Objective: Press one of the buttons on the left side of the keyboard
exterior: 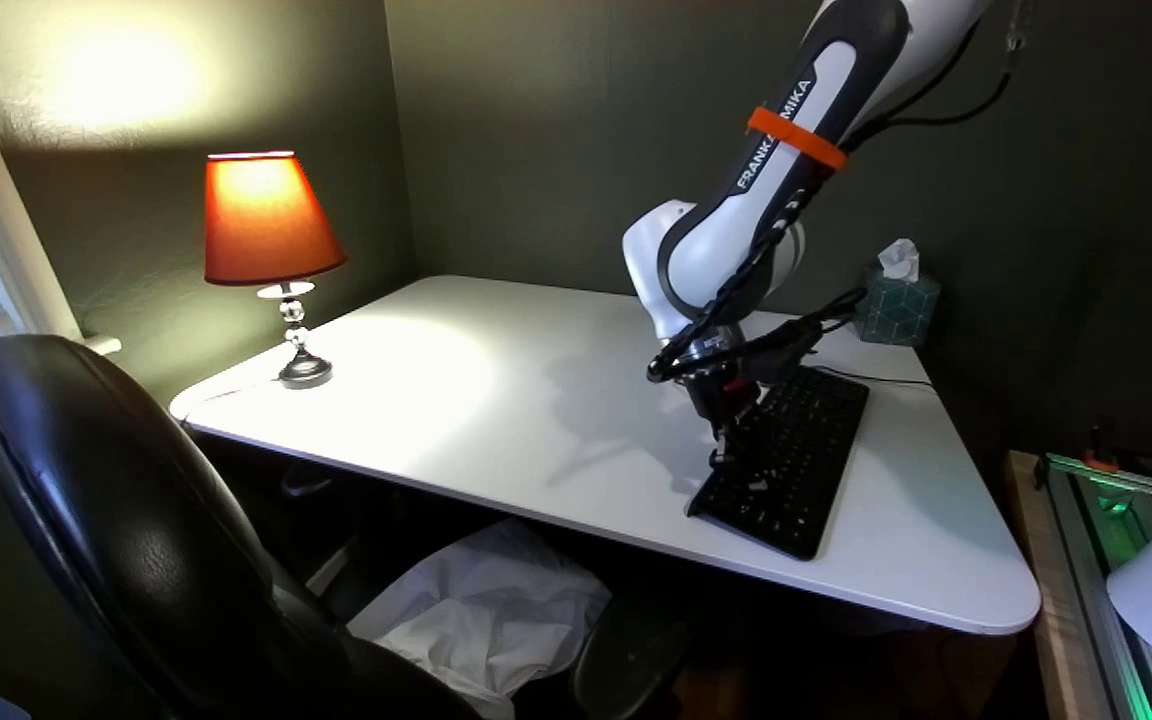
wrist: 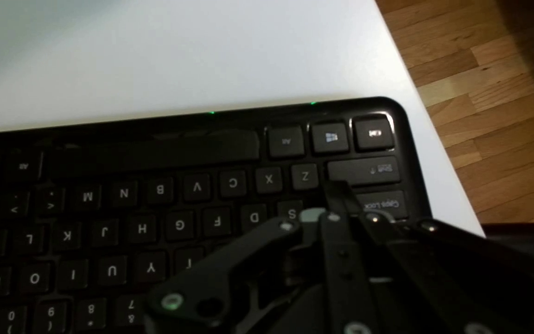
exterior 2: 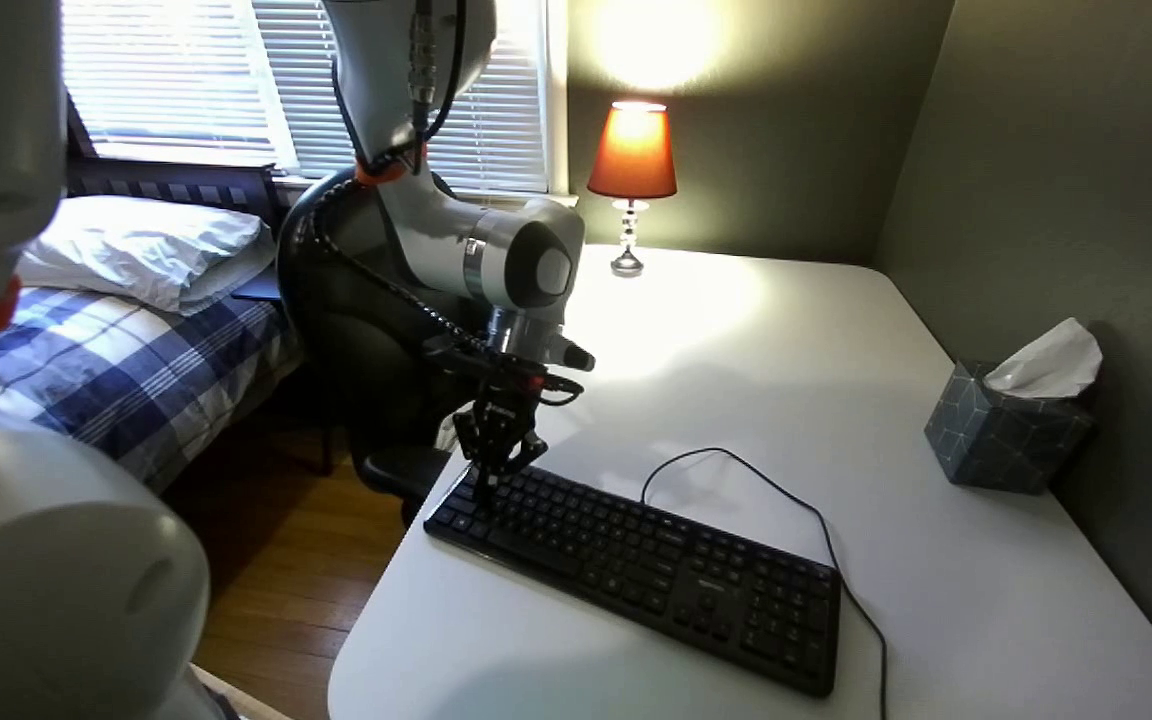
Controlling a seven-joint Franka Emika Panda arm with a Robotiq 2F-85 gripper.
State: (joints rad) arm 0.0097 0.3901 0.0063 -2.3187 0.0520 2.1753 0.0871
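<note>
In an exterior view, the keyboard [exterior 2: 636, 572] is seen on the near part of the desk [exterior 2: 796, 345], with the claw [exterior 2: 481, 492], pinched narrow, at its left end. Just one of the keys [wrist: 305, 176] should be pressed, straight down and softly. Letters [wrist: 142, 228] can be read only in the wrist view; the cable [exterior 2: 818, 513] is not shown there.

Black keyboard [wrist: 160, 208] on white table [wrist: 202, 60], closed tool [wrist: 340, 192] near Caps Lock key [wrist: 386, 204], wooden floor [wrist: 480, 106] below
</note>
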